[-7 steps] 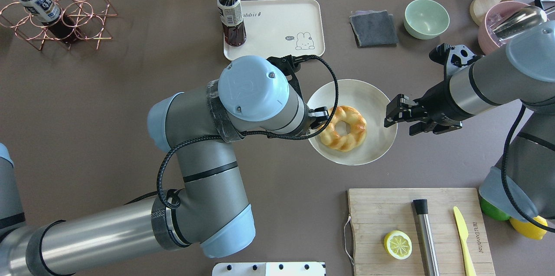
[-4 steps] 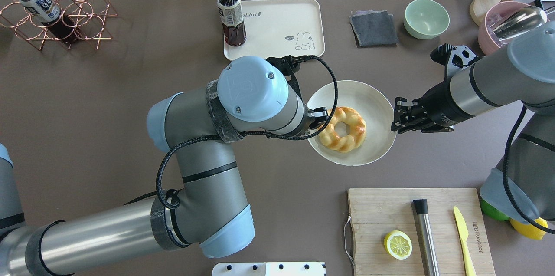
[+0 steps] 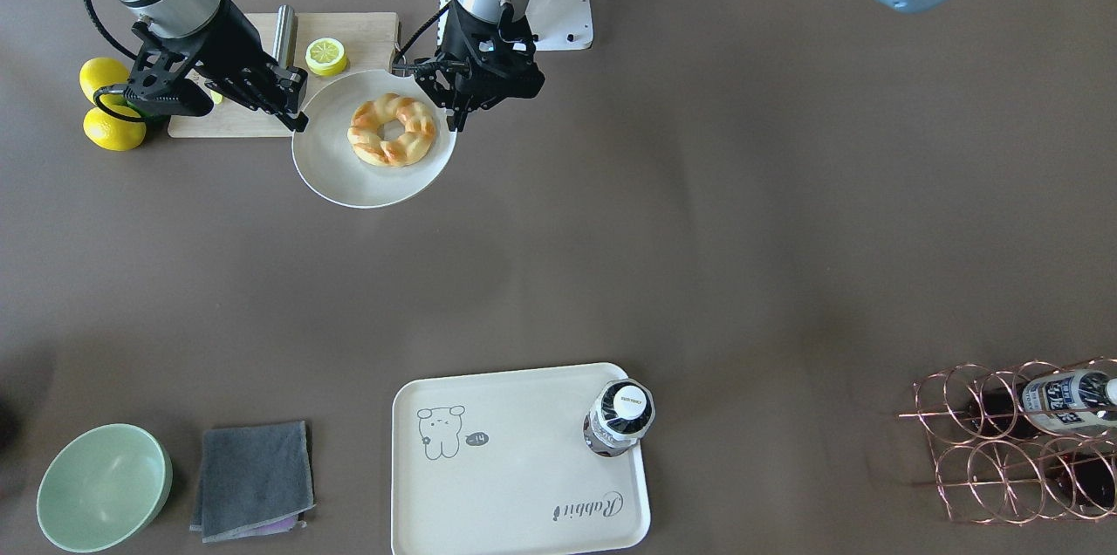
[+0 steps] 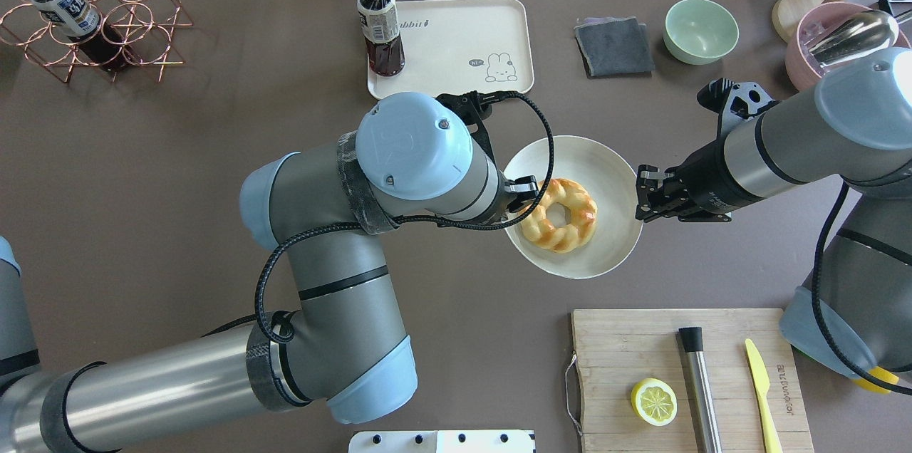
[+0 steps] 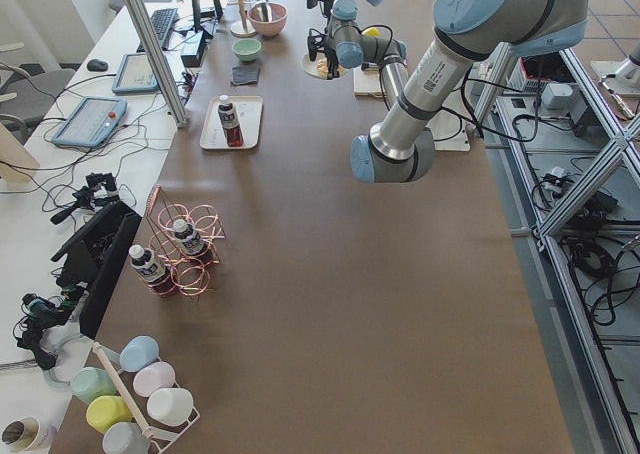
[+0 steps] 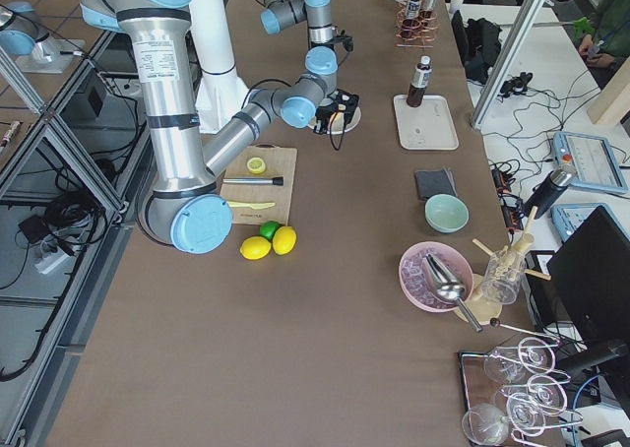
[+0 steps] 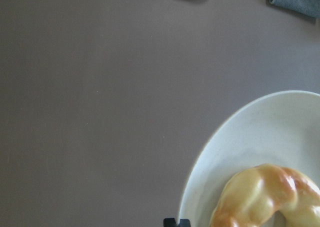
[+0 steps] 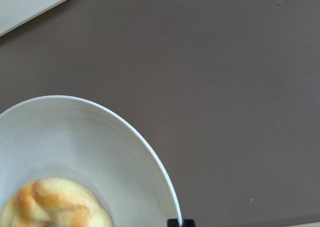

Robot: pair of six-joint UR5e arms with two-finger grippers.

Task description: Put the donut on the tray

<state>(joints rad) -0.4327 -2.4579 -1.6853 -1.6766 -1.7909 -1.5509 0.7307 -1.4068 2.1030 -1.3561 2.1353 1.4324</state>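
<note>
One donut point(image 4: 559, 216) lies on one round white plate point(image 4: 591, 154), well apart from the one cream tray point(image 4: 456, 47), where a single bottle point(image 4: 380, 25) stands in a corner. Two grippers flank the plate. The right gripper point(image 4: 641, 200) has its jaws drawn together on the rim, while the left gripper point(image 4: 526, 191) sits at the opposite rim beside the donut, its jaws also closed on the rim.

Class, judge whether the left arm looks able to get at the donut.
Probably yes: the left hand sits at the plate rim beside the donut, nothing between them; the right hand grips the far rim.
</note>
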